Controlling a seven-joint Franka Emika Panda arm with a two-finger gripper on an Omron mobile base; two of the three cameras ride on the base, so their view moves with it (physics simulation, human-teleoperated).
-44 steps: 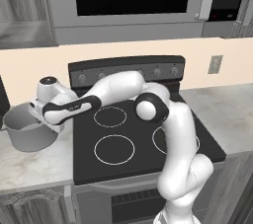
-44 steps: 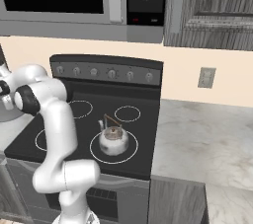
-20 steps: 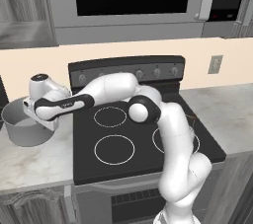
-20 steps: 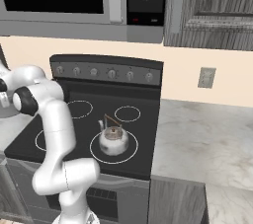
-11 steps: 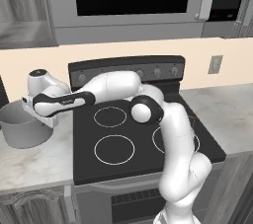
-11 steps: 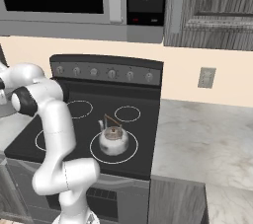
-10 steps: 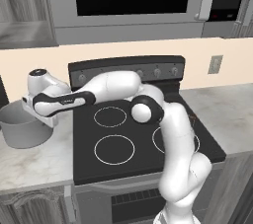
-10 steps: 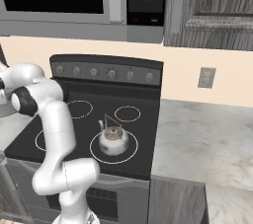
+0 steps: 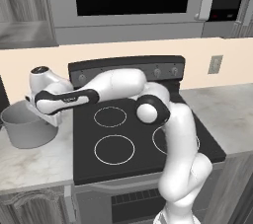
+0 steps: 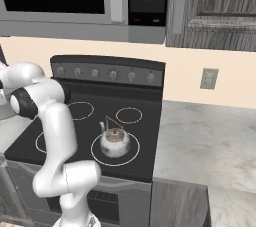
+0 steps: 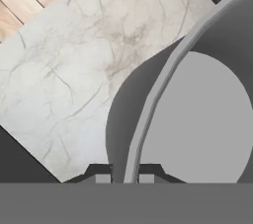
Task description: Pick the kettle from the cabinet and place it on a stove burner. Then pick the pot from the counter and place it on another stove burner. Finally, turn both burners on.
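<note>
Left base view: the black cooktop (image 9: 138, 134) sits under the microwave (image 9: 133, 1), with the counter (image 9: 29, 161) on both sides of it. The white arm reaches left across the cooktop to the pot (image 9: 27, 125), which is held a little above the counter just left of the cooktop. In the hand view the gripper (image 11: 124, 173) is clamped on the pot's rim (image 11: 148, 114). The kettle (image 10: 115, 140) stands on the cooktop's front right burner (image 10: 115, 148)

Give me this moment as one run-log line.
phase: pot pickup | tool: shut on pot rim, one tip inside, one outside | pot: left of cooktop, over counter | kettle: on front burner
</note>
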